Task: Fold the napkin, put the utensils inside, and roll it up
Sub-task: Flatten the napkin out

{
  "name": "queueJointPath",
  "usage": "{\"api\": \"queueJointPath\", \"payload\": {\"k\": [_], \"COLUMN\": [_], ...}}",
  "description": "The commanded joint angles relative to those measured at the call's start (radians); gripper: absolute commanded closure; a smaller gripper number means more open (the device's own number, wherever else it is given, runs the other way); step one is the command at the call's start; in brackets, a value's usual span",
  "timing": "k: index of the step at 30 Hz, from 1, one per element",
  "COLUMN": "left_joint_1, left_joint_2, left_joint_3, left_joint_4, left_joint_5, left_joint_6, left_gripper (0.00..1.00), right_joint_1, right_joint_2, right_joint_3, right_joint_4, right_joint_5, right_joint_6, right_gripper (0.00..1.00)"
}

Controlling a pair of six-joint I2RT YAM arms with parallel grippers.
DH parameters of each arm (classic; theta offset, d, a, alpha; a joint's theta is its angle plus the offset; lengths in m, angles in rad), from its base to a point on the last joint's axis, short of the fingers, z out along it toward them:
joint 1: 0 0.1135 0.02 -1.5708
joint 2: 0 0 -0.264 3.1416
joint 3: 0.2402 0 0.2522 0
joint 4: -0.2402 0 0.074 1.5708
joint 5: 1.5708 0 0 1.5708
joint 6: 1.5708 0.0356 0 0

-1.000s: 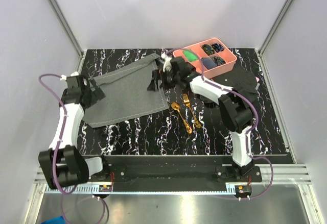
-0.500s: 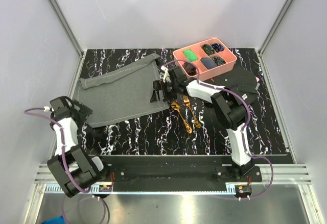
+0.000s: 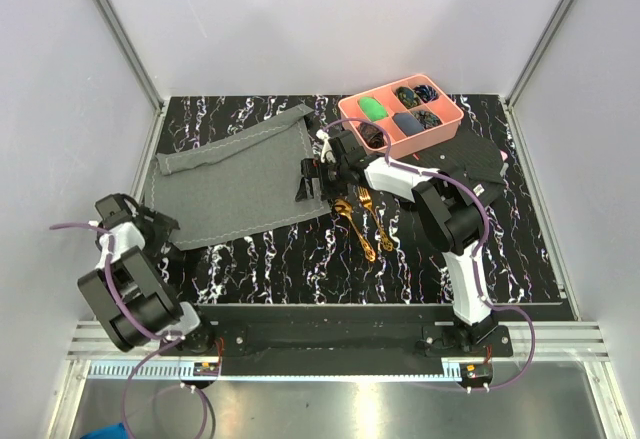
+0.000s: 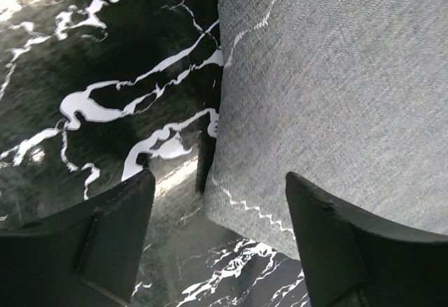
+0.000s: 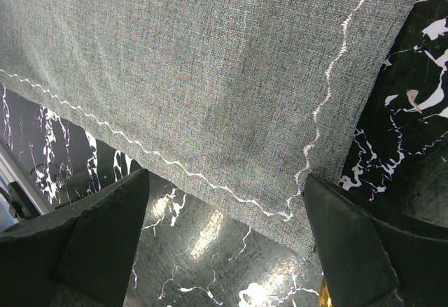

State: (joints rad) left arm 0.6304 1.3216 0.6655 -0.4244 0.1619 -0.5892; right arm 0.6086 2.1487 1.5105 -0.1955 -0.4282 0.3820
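As the grey napkin (image 3: pixel 240 184) lies spread with the gold spoon (image 3: pixel 355 227) and fork (image 3: pixel 375 217) beside it, the left gripper (image 4: pixel 218 188) and right gripper (image 5: pixel 225 181) are held spread at its 2 near corners, likely for folding.

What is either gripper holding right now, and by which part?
Nothing is held. The left gripper and the right gripper are both open above corners of the grey napkin, with their fingers spread wide and no cloth pinched.
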Motion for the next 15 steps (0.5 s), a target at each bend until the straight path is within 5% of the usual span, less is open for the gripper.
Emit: {"api": "queueJointPath", "payload": {"k": [1,6,7,11,15], "left_joint_1": [0.006,0.005,0.006,0.005,0.005], "left_joint_2": [0.053,0.116,0.117,0.075,-0.039], "left_joint_3": [0.052,0.051,0.055,0.062,0.062], "left_joint_4": [0.070,0.087,0.087,0.070,0.030], "left_joint_5": [0.059,0.091,0.090,0.064,0.019], "left_joint_6": [0.005,0.002,0.008,0.026,0.043], "left_gripper": [0.30,0.53,0.68,0.98,1.00], "right_joint_1": [-0.006,-0.004,-0.006,-0.004,-0.004], "right_joint_2": [-0.039,-0.053,-0.053,-0.047,-0.039], "right_joint_3": [-0.009,-0.033,-0.035,-0.030,-0.026], "right_joint_4": [0.001,0.005,0.007,0.007,0.005], "right_joint_5": [0.020,0.043,0.042,0.032,0.028], "right_joint_6": [0.011,0.005,0.003,0.005,0.003], "right_gripper": [0.01,0.01,0.01,0.00,0.01]}}
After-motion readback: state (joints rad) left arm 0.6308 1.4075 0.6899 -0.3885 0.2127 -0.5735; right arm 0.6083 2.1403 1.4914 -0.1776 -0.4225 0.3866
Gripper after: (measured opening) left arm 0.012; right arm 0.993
